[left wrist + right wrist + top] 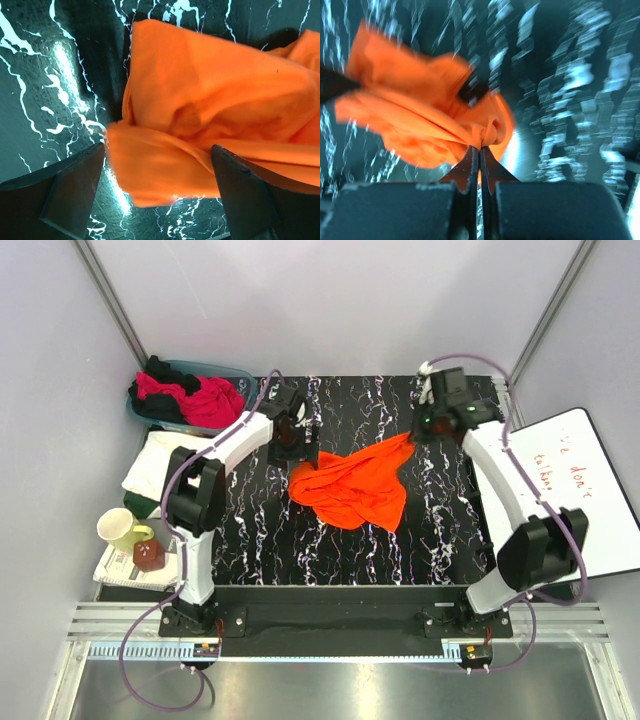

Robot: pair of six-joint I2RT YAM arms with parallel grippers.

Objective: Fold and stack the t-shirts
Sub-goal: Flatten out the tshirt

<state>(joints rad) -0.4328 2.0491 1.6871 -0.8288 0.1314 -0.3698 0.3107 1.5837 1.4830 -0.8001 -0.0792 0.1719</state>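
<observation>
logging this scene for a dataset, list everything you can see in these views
orange t-shirt: one, bright orange, crumpled mid-table
pink cloth: magenta, in the basket, count unclear
black cloth: in the basket, count unclear
white cloth: folded, left of the table
basket: one, translucent teal, far left
mug: one, cream, near left
small block: one, reddish-brown, beside the mug
whiteboard: one, red handwriting, right side
table: black, white marbling
left gripper: open, at the shirt's left edge
right gripper: shut on the shirt's far right corner
</observation>
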